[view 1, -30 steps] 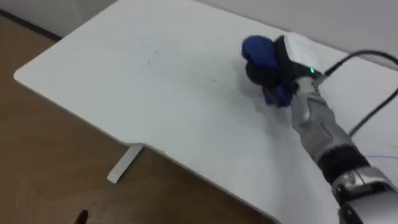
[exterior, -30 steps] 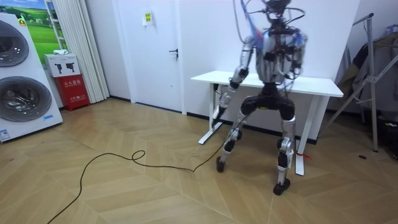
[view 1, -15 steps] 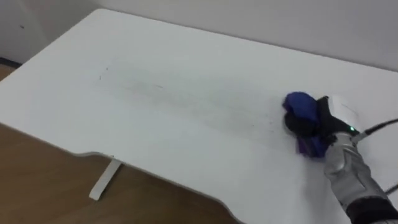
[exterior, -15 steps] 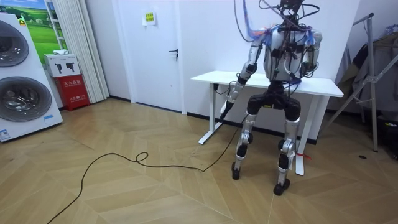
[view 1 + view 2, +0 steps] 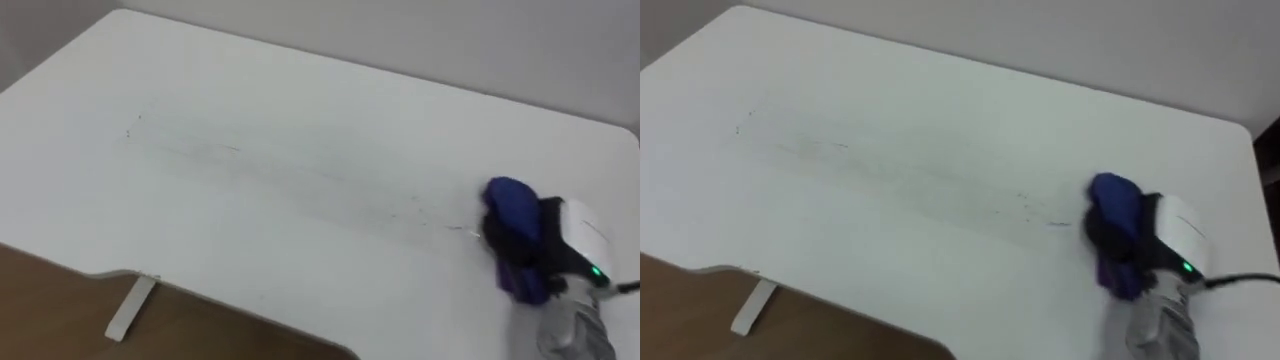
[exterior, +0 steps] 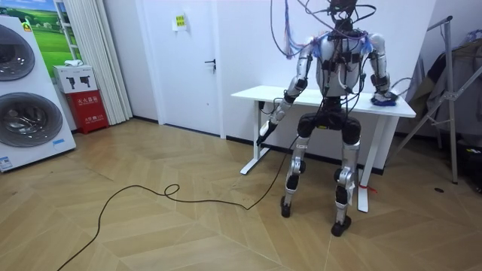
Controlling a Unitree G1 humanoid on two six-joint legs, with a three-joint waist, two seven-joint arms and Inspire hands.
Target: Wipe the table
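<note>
Rightward along the desk [image 5: 250, 200] since a second ago: right hand [image 5: 550, 252] with blue cloth [image 5: 512, 212], now near its right end. Fingers grasp the cloth, which lies on the desk under them. Left hand [image 6: 267, 129] hangs beside the desk's left end, fingers unreadable.

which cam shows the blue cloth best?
Right eye view: the blue cloth is bunched in the right hand on the table, well inside the picture. Left eye view shows the same, nearer the edge. Room view gives a small blue spot at the table's end.
</note>
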